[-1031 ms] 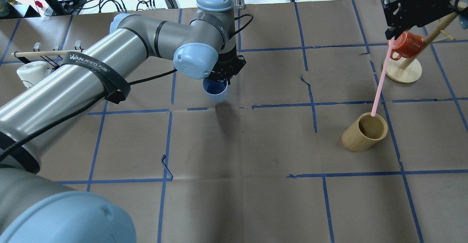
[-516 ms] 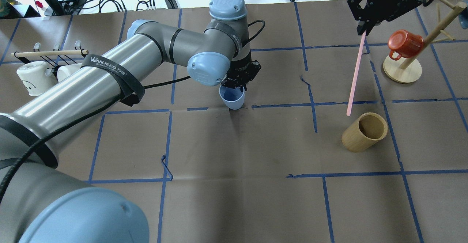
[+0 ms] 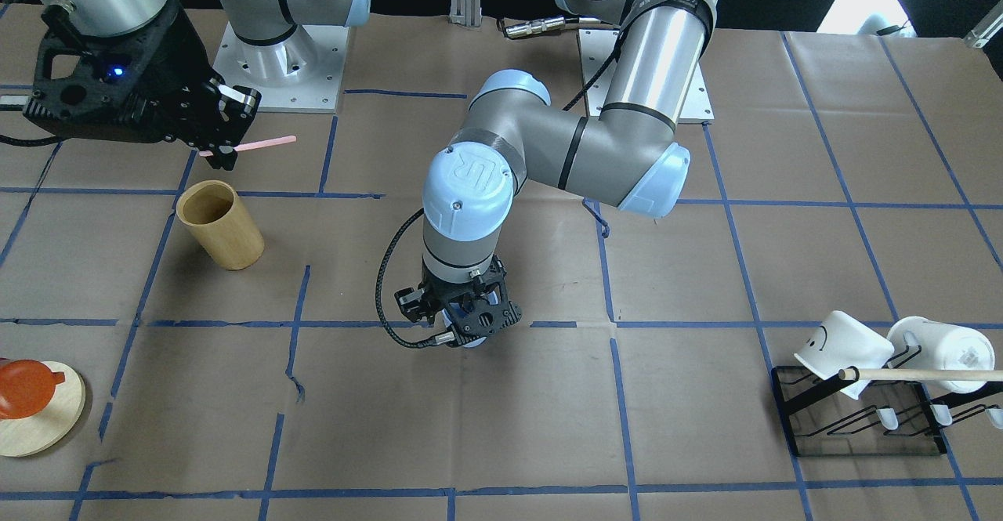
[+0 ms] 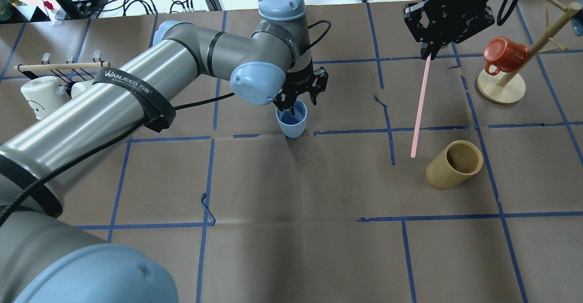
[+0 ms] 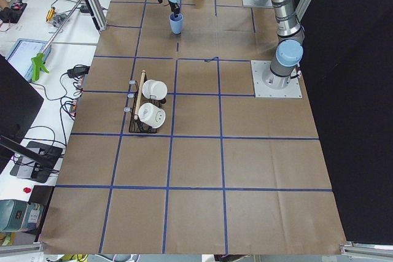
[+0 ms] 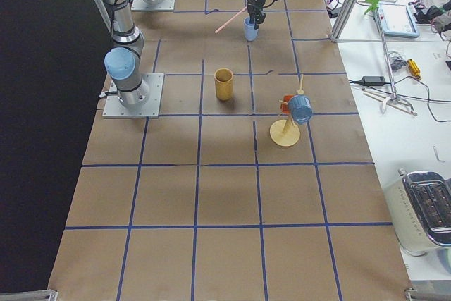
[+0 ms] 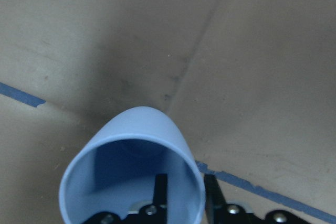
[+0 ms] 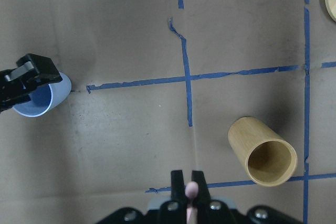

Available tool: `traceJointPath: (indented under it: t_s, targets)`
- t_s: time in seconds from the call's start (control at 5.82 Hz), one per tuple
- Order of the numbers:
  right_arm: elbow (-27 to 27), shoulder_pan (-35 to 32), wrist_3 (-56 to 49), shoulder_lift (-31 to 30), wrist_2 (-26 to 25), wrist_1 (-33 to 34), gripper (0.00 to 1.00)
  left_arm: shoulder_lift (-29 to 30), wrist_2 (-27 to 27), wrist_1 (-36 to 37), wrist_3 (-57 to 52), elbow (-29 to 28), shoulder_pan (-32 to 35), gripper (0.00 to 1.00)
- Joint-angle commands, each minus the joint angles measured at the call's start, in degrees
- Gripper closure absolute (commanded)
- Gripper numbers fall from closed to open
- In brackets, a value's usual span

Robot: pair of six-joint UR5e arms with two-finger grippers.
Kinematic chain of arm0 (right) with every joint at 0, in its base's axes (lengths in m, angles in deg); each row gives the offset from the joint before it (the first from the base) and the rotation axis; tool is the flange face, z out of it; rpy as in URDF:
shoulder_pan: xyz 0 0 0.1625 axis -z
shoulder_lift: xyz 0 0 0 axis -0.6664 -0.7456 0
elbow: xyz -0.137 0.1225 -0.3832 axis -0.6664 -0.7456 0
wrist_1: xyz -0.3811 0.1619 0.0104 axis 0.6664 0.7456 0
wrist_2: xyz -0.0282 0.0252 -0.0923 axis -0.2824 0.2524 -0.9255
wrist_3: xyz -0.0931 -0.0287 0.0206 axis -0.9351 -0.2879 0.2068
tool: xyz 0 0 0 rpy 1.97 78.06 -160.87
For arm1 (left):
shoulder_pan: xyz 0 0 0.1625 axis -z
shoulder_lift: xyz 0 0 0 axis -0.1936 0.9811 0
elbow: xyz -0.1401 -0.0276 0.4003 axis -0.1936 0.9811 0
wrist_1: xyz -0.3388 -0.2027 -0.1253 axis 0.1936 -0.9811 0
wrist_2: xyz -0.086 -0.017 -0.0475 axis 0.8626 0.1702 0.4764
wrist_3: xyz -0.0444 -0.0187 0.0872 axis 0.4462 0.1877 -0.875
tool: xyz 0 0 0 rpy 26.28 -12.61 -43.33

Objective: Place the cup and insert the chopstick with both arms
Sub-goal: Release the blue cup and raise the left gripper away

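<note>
The pale blue cup (image 4: 291,123) stands upright on the brown paper near the table's middle; it also shows in the left wrist view (image 7: 131,129) and the right wrist view (image 8: 39,100). My left gripper (image 4: 301,103) is over its rim, one finger inside (image 7: 160,192) and one outside, with a gap to the wall, so open. My right gripper (image 4: 429,53) is shut on the top of a pale pink chopstick (image 4: 420,107), which hangs with its lower tip just left of the tan bamboo cylinder (image 4: 453,164), well right of the cup. The chopstick also shows in the front view (image 3: 262,142).
A red mug (image 4: 503,53) hangs on a wooden tree stand (image 4: 501,89) at the far right. White mugs (image 4: 38,98) sit on a black rack with a wooden rod at the far left. Cables lie beyond the far edge.
The left gripper carried the tilted cup rightward, set it upright on the paper and opened. The right gripper moved left with the chopstick, whose tip left the cylinder's rim.
</note>
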Motion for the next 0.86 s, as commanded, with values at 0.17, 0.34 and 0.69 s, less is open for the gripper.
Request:
traceJointPath:
  t_s: [0.17, 0.34, 0.69]
  targets:
    - [0.51, -0.24, -0.13, 0.34, -1.22, 1.87, 0.92, -8.6, -0.48, -8.22, -11.78, -0.12, -4.69, 0.01]
    - [0.34, -0.15, 0.13, 0.52, -1.22, 3.09, 0.92, -13.16, -1.61, -15.84, -16.37, -0.03, -7.32, 0.01]
    - [-1.24, -0.59, 0.92, 2.53, -1.05, 7.21, 0.92, -17.51, -5.13, -18.57, -30.05, 1.71, -9.44, 0.01]
